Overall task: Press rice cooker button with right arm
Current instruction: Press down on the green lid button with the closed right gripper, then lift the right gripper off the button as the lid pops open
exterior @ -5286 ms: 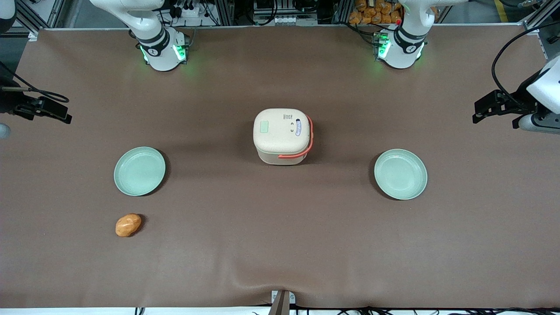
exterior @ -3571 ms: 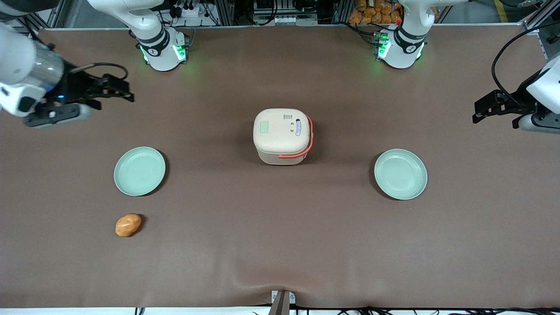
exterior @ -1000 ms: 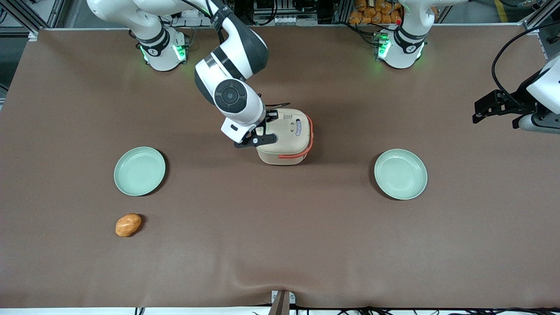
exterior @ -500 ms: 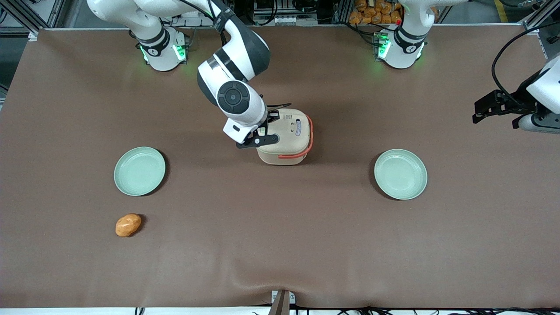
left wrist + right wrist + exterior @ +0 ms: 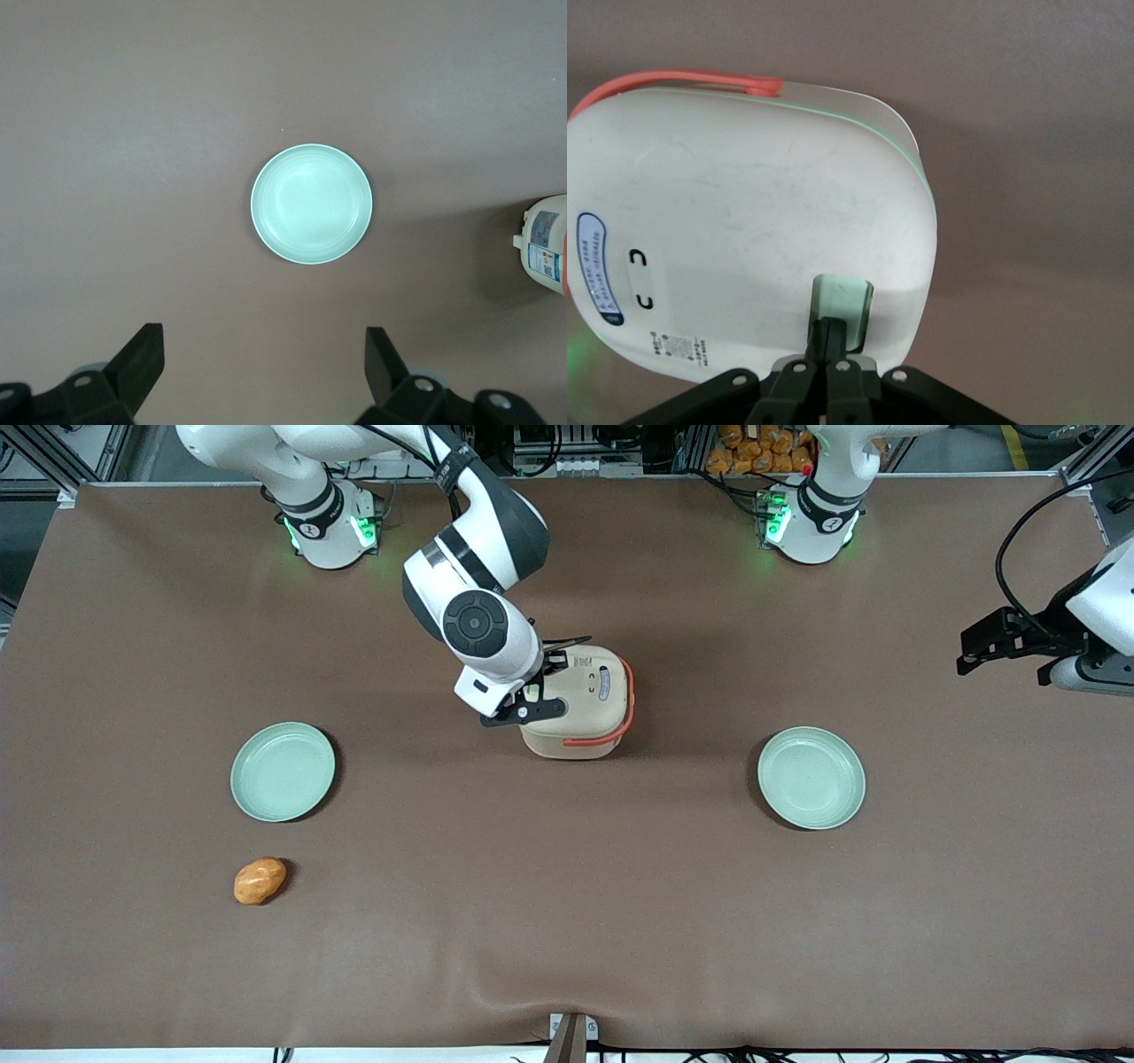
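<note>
The right arm (image 5: 478, 567) reaches in over the table (image 5: 567, 921) w/ its gripper (image 5: 530, 691) down on the lid of the rice cooker (image 5: 585, 700), at the lid edge toward the working arm's end. In the right wrist view the gripper (image 5: 828, 341) has its fingers (image 5: 827, 336) pinched together, no gap btwn them, holding nothing, tips planted on the pale green button (image 5: 843, 305) set into the cream lid (image 5: 744, 230). Cooker lid is down; orange-red handle (image 5: 682, 84) lies along the lid edge away from the gripper, and the blue label (image 5: 592, 266) plus two small dark marks sit farther along the lid from the fingertips. Cooker stands directly under the gripper, mid-table. One green plate (image 5: 283, 771) lies nearer the front camera than the gripper, toward the working arm's end; a small orange bread roll (image 5: 260, 880) sits nearer the camera still, near that plate but apart. A second green plate (image 5: 811, 778) lies well apart from the gripper, toward the parked arm's end; same plate (image 5: 311, 204) shows in the left wrist view.
</note>
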